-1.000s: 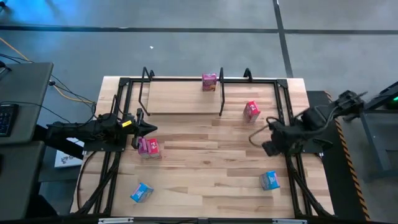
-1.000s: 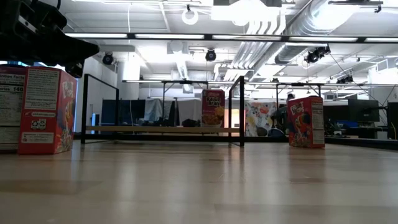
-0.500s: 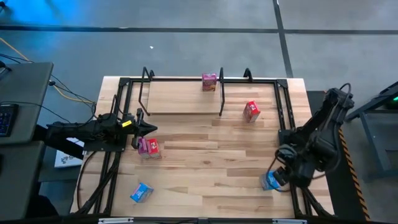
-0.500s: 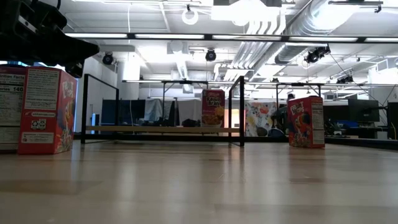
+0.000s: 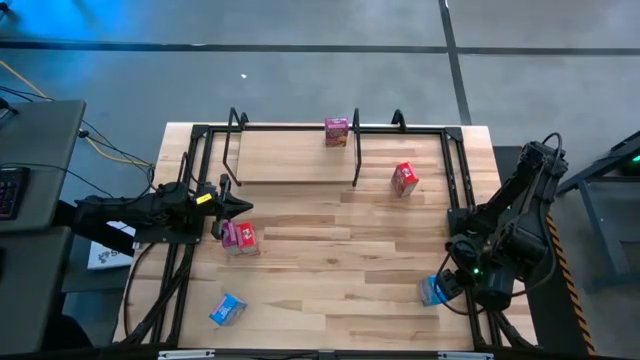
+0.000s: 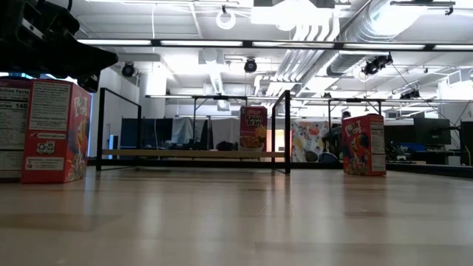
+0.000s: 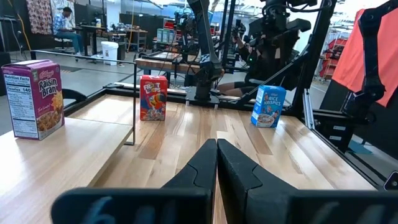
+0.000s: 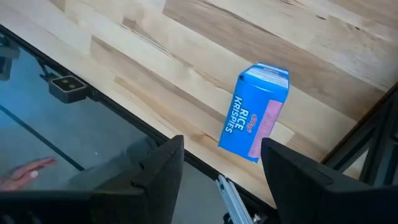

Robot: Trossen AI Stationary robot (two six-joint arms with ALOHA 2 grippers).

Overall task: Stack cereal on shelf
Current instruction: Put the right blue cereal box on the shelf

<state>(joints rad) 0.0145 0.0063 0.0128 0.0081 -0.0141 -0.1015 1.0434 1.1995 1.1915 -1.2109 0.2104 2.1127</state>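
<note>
Several cereal boxes stand upright. A purple Raisin Bran box (image 5: 337,131) is on the shelf (image 5: 290,156), at its right end. On the tabletop are a red box (image 5: 404,178), a purple box beside a pink-red box (image 5: 240,237), a blue box (image 5: 228,309) and a blue Rice Krispies box (image 8: 255,112) at the near right. My right gripper (image 8: 221,168) hangs open above this last box (image 5: 433,290), tilted steeply down and touching nothing. My left gripper (image 5: 235,207) is shut and level by the table's left edge, just above the pink-red box (image 6: 48,131).
Black frame rails run along the table's edges and beside the Rice Krispies box (image 8: 367,134). The shelf's upright end rail (image 5: 357,150) stands between the shelf board and the red box. Bare plank tabletop (image 5: 340,250) lies in the middle.
My right gripper has swung from the table's right edge, near the red box, toward the near edge and sunk a little. It now hangs over the blue Rice Krispies box and has barely moved in the last half second. No box has moved.
</note>
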